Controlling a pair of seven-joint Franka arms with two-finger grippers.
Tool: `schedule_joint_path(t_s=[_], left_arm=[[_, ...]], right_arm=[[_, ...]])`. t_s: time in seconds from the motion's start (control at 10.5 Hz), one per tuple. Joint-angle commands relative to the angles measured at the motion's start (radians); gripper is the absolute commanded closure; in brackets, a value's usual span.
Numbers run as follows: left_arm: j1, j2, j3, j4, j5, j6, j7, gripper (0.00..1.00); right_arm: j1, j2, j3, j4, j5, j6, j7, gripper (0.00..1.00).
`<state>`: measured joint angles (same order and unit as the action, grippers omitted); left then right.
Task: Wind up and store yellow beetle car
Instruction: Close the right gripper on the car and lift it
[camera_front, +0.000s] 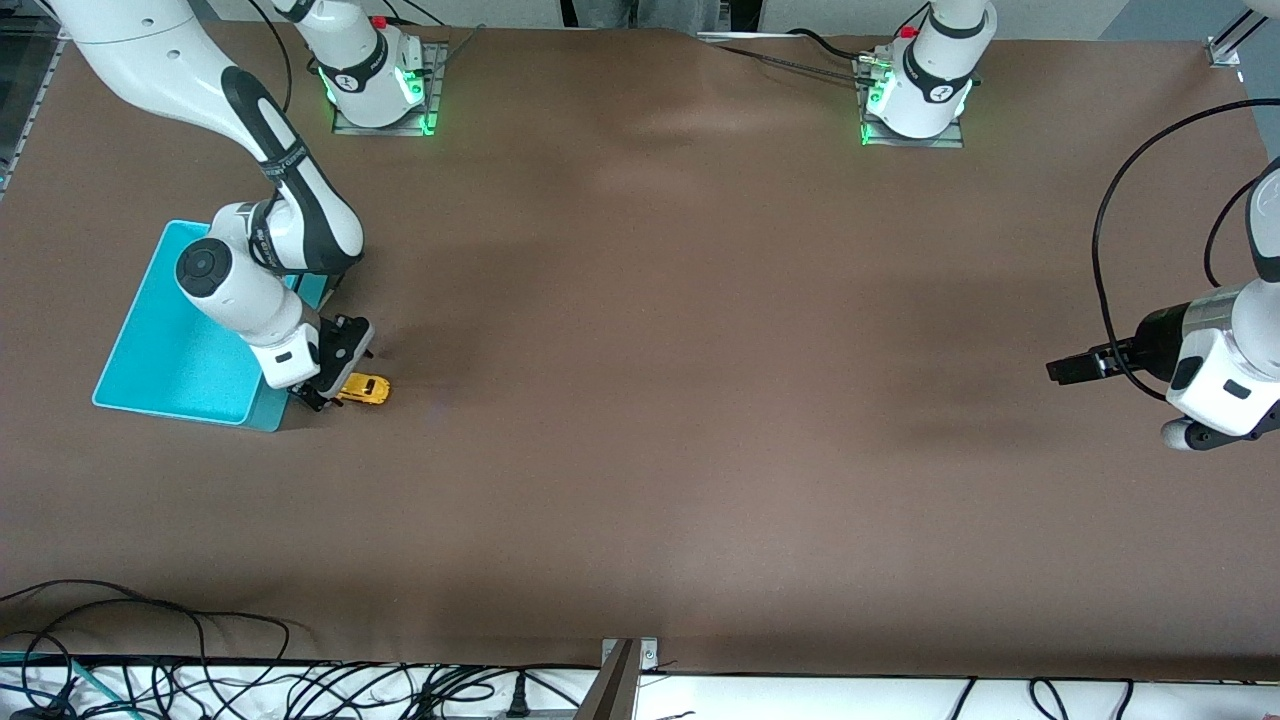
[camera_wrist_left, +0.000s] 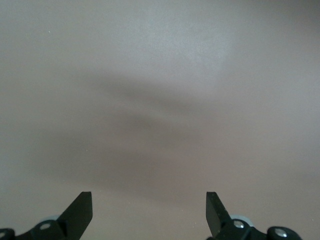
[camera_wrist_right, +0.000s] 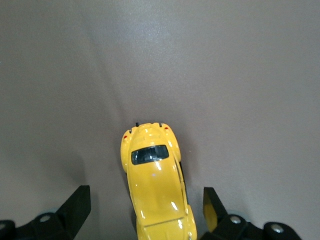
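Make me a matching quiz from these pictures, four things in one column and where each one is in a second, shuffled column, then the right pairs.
Things:
1. small yellow beetle-shaped toy car
2. shallow turquoise plastic bin
3. left gripper
4. right gripper

Places:
A. open, over bare brown table at the left arm's end
B. on the table beside the bin
C. open, low around the car
D. on the table at the right arm's end, partly under that arm

Pairs: 1-B, 2-D, 3-A, 4-C
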<state>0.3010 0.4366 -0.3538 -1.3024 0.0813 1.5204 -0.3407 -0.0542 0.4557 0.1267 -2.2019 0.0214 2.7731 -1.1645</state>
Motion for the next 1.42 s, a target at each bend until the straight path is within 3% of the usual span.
schedule_joint_path(t_s=[0.0,0.19,0.28,0.38,0.57,1.04,1.33], left_arm=[[-0.002,-0.004,0.001,0.006,0.012,-0.011,0.019,0.00],[-0.002,-0.004,0.001,0.006,0.012,-0.011,0.019,0.00],[-0.002,-0.004,0.001,0.006,0.012,-0.011,0.019,0.00],[-0.002,-0.004,0.001,0.006,0.012,-0.011,0.019,0.00],[-0.002,-0.004,0.001,0.006,0.012,-0.011,0.019,0.00],[-0.002,-0.004,0.001,0.006,0.011,-0.011,0.020,0.00],[-0.002,-0.004,0.001,0.006,0.011,-0.011,0.019,0.00]], right_arm=[[-0.018,0.003,0.034,-0.013,-0.015,0.033,-0.007,0.23],[-0.018,-0.005,0.036,-0.013,-0.015,0.025,-0.015,0.64],[-0.018,-0.012,0.037,-0.013,-0.015,0.005,-0.017,0.94],[-0.018,-0.020,0.037,-0.013,-0.015,-0.022,-0.017,1.00],[-0.018,-0.082,0.054,-0.013,-0.015,-0.094,-0.012,1.00],[-0.019,-0.343,0.070,-0.006,-0.014,-0.470,-0.052,1.00],[-0.105,-0.399,0.068,0.005,-0.011,-0.567,-0.270,1.00]])
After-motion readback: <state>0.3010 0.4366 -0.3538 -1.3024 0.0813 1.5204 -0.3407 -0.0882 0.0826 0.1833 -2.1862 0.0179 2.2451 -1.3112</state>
